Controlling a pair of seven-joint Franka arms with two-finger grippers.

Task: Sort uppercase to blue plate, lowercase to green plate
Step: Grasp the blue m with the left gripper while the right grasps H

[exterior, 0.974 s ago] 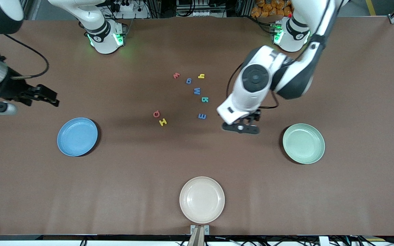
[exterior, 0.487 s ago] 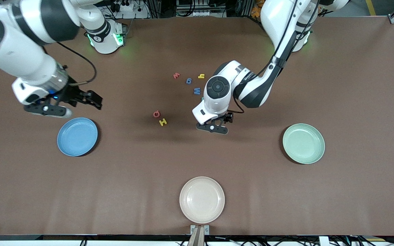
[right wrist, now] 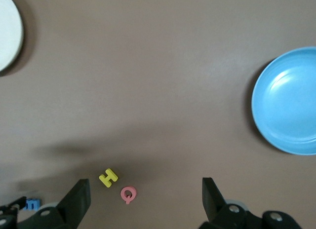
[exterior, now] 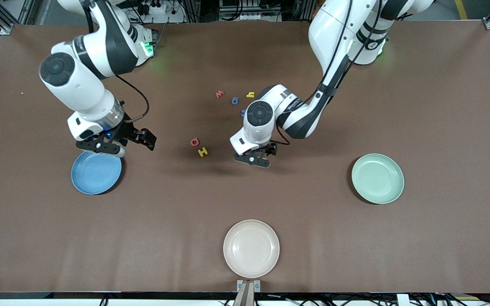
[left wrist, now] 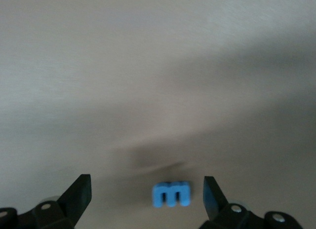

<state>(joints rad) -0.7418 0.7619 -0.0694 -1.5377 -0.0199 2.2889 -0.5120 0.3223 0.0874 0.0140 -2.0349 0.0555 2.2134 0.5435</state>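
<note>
Brown tabletop (exterior: 440, 106), three plates, foam letters mid-table.

Blue plate (exterior: 96, 171) at the right arm's end, nothing in it. Right gripper (exterior: 115, 144) up in the air over the table, just by the plate's rim on the side away from the front camera; fingers (right wrist: 79, 199) spread wide, nothing between them. Right wrist view shows the blue plate (right wrist: 289, 100), yellow H (right wrist: 108, 177) and red Q (right wrist: 128, 194) on the table just beside each other.

Mid-table: red Q (exterior: 194, 141) and yellow H (exterior: 203, 151) just beside each other, H nearer the front camera. Farther from it, a row of red w (exterior: 219, 94), blue g (exterior: 235, 100), yellow h (exterior: 250, 94). Blue W (exterior: 243, 112) only partly seen at the edge of the left arm's wrist. Can't find the R; arm covers that spot.

Left gripper (exterior: 255, 157) low over the table, toward the left arm's end from the H. Fingers (left wrist: 79, 194) wide apart, holding nothing; the blue m (left wrist: 171, 194) lies on the table between them, not touched.

Beige plate (exterior: 251, 248) nearest the front camera, nothing on it. Green plate (exterior: 377, 178) at the left arm's end, also bare.
</note>
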